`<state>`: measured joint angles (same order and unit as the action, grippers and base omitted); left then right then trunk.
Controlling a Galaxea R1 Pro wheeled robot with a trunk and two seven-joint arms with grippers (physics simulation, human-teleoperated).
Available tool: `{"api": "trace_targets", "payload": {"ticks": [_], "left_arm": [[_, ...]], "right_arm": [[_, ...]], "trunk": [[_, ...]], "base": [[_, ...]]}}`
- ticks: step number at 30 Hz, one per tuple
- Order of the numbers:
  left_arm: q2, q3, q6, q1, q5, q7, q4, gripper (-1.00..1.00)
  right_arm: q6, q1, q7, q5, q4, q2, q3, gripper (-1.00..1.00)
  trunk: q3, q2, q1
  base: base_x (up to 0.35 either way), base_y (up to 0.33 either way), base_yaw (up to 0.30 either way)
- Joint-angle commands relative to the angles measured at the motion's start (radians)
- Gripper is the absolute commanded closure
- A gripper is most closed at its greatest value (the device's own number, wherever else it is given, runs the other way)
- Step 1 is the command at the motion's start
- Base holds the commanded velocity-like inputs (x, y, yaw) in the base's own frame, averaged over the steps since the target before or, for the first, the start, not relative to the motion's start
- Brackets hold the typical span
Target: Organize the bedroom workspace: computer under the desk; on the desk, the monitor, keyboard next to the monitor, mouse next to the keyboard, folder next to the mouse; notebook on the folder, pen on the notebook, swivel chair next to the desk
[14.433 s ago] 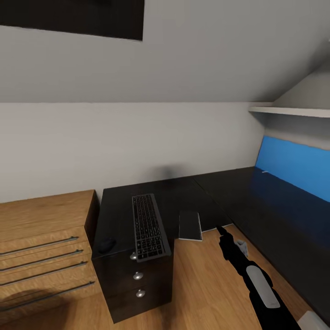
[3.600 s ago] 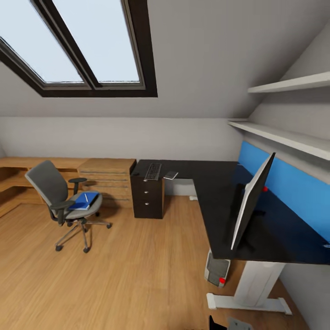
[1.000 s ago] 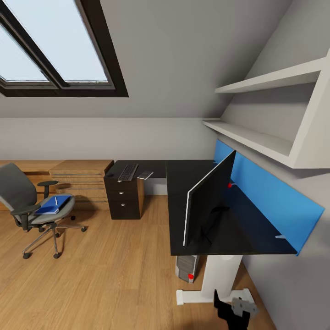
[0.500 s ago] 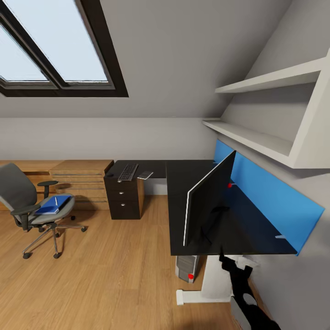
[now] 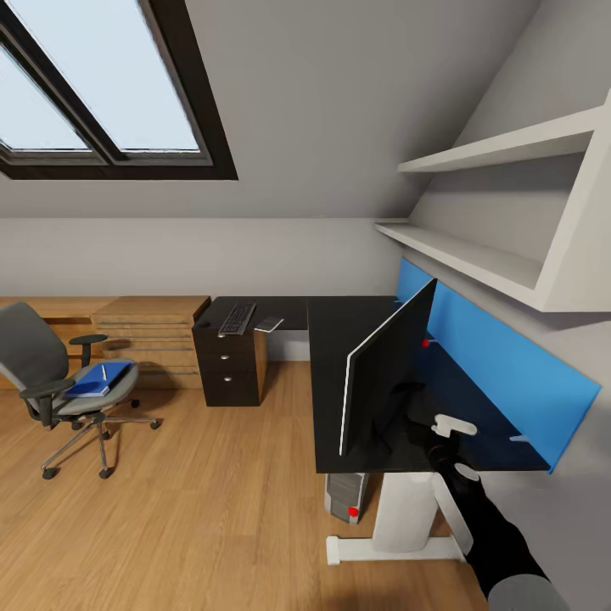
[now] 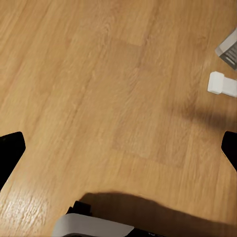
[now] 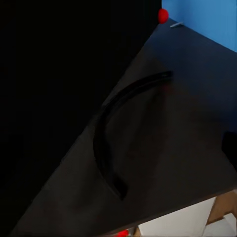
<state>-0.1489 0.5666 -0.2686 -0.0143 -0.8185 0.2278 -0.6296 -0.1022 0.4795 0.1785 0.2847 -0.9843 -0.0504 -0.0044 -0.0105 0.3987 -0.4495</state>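
**A:** Right gripper (image 5: 441, 424) is up over the near end of the desk (image 5: 339, 327), just beside the monitor's stand, hanging above the black top. A pale piece shows at its tip, but how far the fingers are spread I cannot tell, and nothing is seen in it.

**B:** And the left one?

**A:** The left gripper (image 6: 118, 148) faces bare wooden floor (image 6: 98, 74). Its two dark fingertips (image 6: 10, 148) sit at opposite edges of the wrist picture, so it is spread wide and carrying nothing.

**B:** Where are the task's things?

**A:** The monitor (image 5: 386, 369) stands on the desk near its near edge, seen almost edge-on, at an angle to the blue back panel (image 5: 501, 356). The computer (image 5: 346, 496) is on the floor under that same end, beside the white leg (image 5: 407, 518). The keyboard (image 5: 237, 318) lies at the far corner above the black drawer unit (image 5: 227, 369), with the notebook (image 5: 270, 323) just beside it. The mouse is too small to make out.

**B:** The chair?

**A:** The swivel chair (image 5: 38, 361) stands well apart from the desk, out on the floor, with the folder (image 5: 100, 379) on its seat and the pen (image 5: 103, 372) on top of the folder.
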Motion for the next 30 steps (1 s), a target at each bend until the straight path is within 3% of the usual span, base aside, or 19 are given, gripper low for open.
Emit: {"api": "trace_targets", "payload": {"ticks": [1, 7, 9, 19, 30], "left_arm": [[-0.001, 0.009, -0.006, -0.001, -0.007, 0.008, -0.001, -1.0], [-0.001, 0.009, -0.007, -0.001, -0.007, 0.008, 0.004, -1.0], [-0.001, 0.009, -0.007, -0.001, -0.007, 0.008, 0.005, -1.0], [-0.001, 0.01, -0.003, -0.001, -0.007, 0.008, 0.006, -1.0], [-0.001, 0.01, 0.0, -0.001, -0.007, 0.007, 0.007, -1.0]], "right_arm": [[-0.01, 0.001, 0.004, 0.009, -0.005, 0.0, 0.002, -1.0], [-0.016, 0.002, 0.005, 0.015, -0.019, 0.017, 0.002, -1.0], [-0.017, -0.001, 0.007, 0.016, -0.054, 0.042, 0.001, -1.0], [-0.011, -0.005, 0.01, 0.011, -0.065, 0.086, 0.004, -1.0], [-0.009, -0.006, 0.008, 0.011, -0.062, 0.092, 0.006, -1.0]], "trunk": [[-0.001, 0.001, -0.001], [-0.001, 0.001, -0.001], [-0.001, 0.001, -0.001], [-0.001, 0.001, -0.001], [-0.001, 0.001, -0.001]], "base": [[0.061, 0.0, 0.0], [0.179, 0.0, 0.0], [0.043, 0.0, 0.0], [0.167, 0.0, 0.065], [0.26, 0.12, 0.107]]}}
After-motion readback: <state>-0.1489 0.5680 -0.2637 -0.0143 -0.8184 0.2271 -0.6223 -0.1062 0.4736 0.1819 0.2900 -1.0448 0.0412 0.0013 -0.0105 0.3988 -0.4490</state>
